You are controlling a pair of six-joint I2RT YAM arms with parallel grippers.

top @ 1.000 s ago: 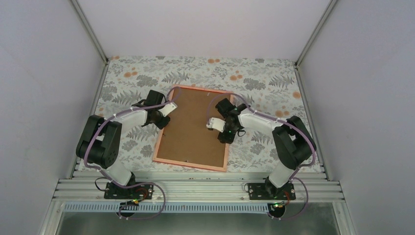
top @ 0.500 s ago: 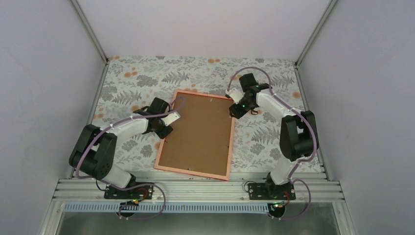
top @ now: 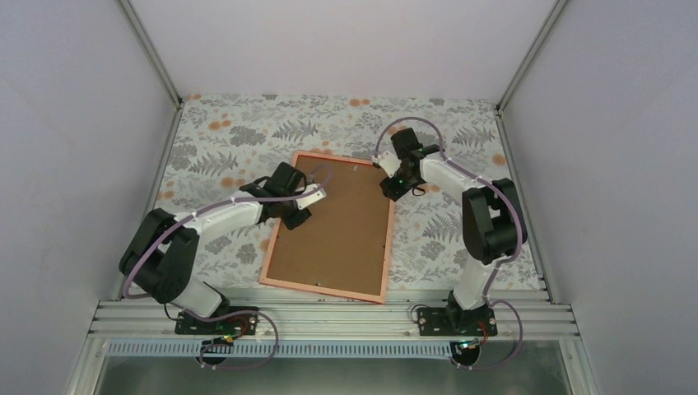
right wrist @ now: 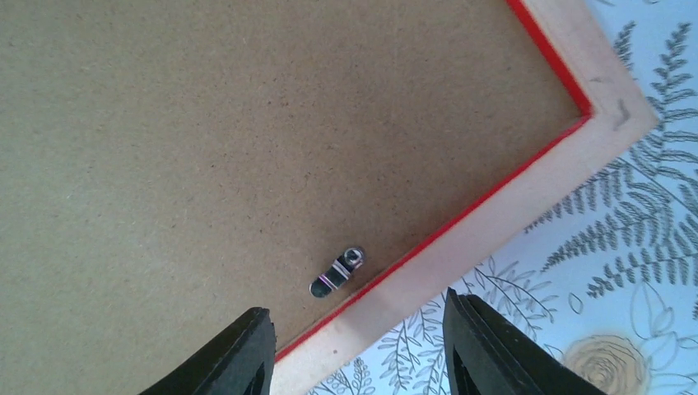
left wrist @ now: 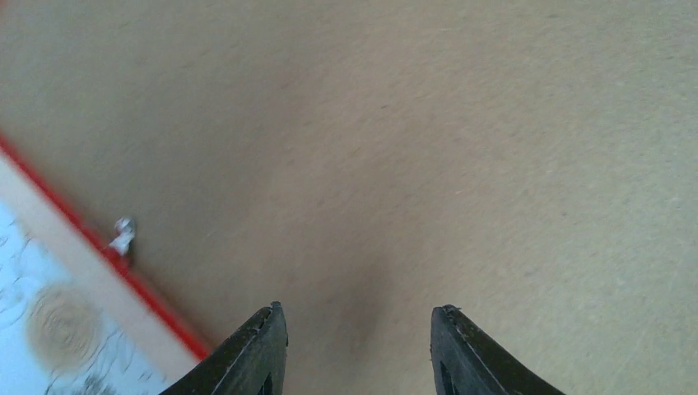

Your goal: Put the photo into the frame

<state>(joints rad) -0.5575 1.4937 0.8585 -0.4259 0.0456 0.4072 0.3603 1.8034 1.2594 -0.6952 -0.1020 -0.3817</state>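
a: from above, the frame [top: 323, 285] lies back-up and skewed on the leaf-print cloth [top: 230, 132], with the brown backing board [top: 333, 239] filling it. what do the wrist views add?
b: the left gripper [left wrist: 358, 311] hangs low over the board near the frame's left edge. its jaws are partly spread, with nothing between them. a small clip [left wrist: 123, 234] sits by the red rim.
a: and the right gripper [right wrist: 358, 317]?
b: its jaws are apart and empty, by the far right corner. a second clip [right wrist: 336, 274] lies just inside the rim, too small to make out from above.
a: room around it?
b: bare cloth left, right and beyond. the near edge lies close to the metal rail [top: 329, 314].
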